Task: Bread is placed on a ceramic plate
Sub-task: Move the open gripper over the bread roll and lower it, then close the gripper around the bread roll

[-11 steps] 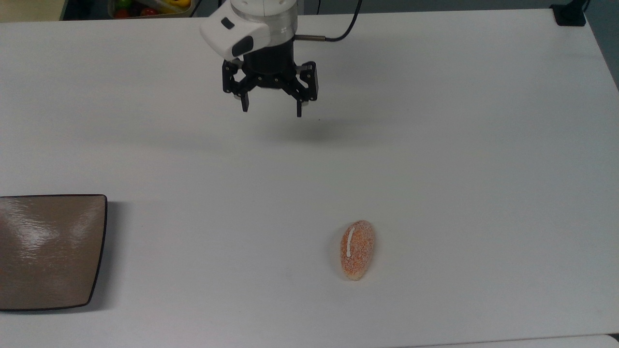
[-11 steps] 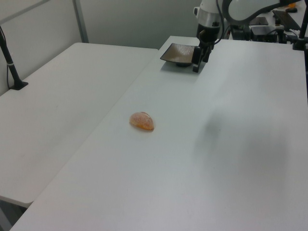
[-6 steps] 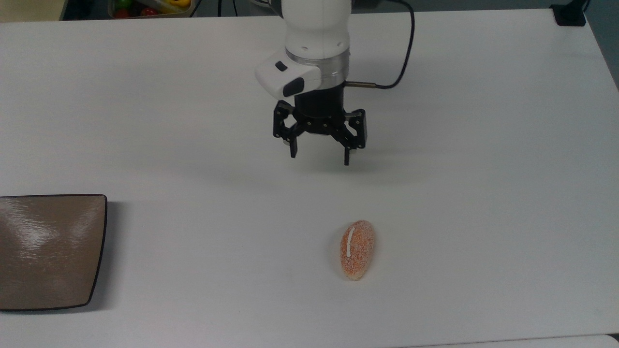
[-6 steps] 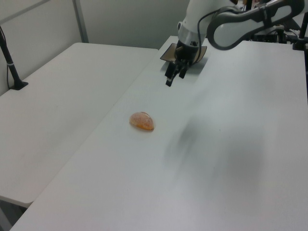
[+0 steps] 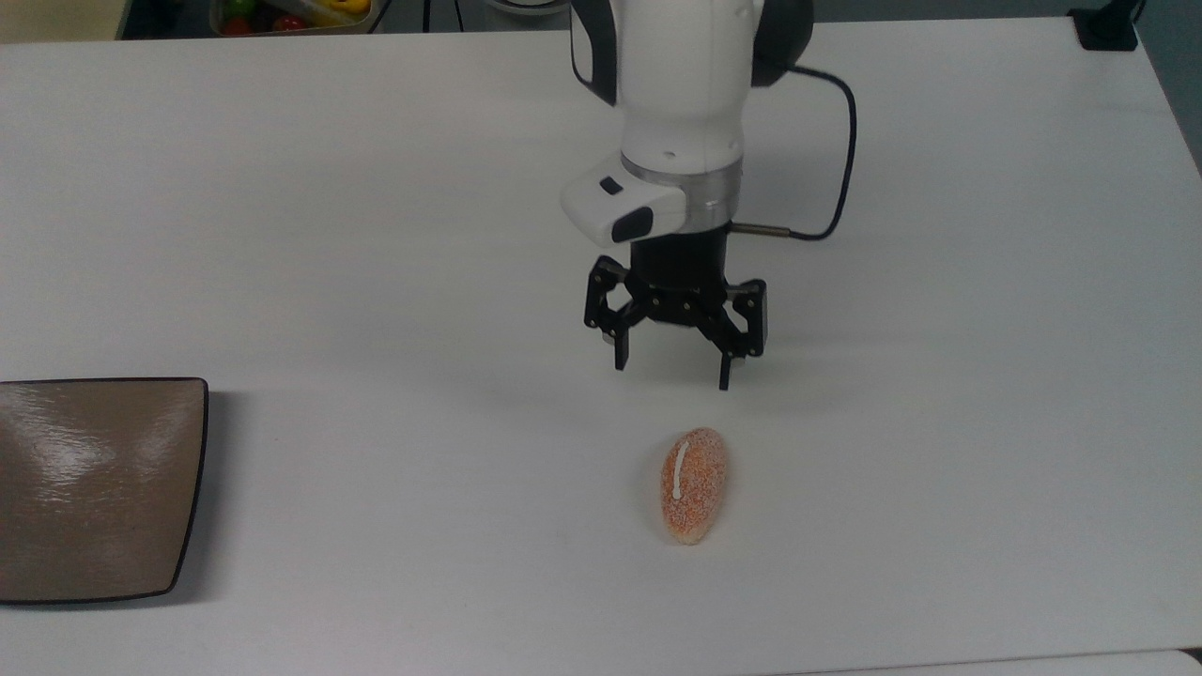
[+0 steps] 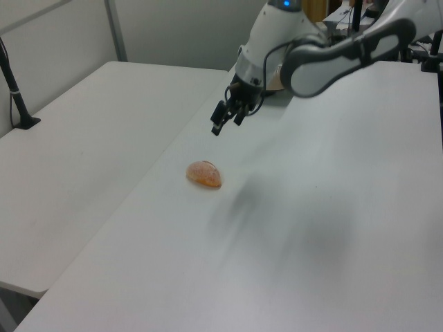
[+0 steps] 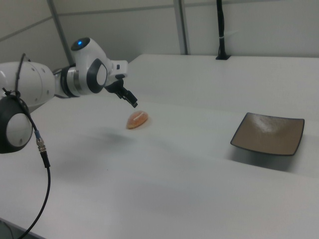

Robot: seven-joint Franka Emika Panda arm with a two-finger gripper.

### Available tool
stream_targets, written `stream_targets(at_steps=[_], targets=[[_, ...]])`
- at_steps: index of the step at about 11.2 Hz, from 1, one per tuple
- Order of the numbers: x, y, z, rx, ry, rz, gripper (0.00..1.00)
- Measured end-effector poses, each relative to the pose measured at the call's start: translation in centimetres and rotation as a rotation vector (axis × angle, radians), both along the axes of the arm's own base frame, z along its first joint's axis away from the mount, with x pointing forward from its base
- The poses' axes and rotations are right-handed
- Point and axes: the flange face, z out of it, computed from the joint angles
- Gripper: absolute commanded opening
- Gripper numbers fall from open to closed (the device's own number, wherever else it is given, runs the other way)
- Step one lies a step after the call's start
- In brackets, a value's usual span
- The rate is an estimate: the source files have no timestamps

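The bread lies in the lower middle of the top view, on the bare white table; it is an oval roll with a pale speckled crust, and its long axis runs up and down the frame, tilted slightly, the narrower end toward the bottom; a white stripe sits along its upper half, pointing roughly at the arm; by its look I judge it light and soft, likely to dent or shed crumbs if squeezed hard, with a grainy crust that should not slip; the sensible hold would be across the short axis at the widest part, with gentle pressure. Level with it, at the lower left of the top view and well apart, the ceramic plate rests on the table, glossy brown, square with rounded corners, nothing on it; in the right view it sits at the right middle. Farther up, just above the roll in the centre of the top view, the end effector hangs in the air with fingers spread wide and nothing between them; the spread lies across the frame, so across the roll's short axis.
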Motion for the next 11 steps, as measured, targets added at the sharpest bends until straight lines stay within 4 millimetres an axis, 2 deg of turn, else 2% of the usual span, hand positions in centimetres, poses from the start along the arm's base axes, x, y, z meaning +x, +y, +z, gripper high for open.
stream_targets(at_steps=[2,5,11], targets=[[1.0,1.3,-2.6,-0.009,-0.051,-0.021,1.0],[2.5,2.8,-5.5,-0.033,-0.076,-0.031,1.0],[3.1,4.8,-10.1,-0.07,-0.09,0.018,1.0]])
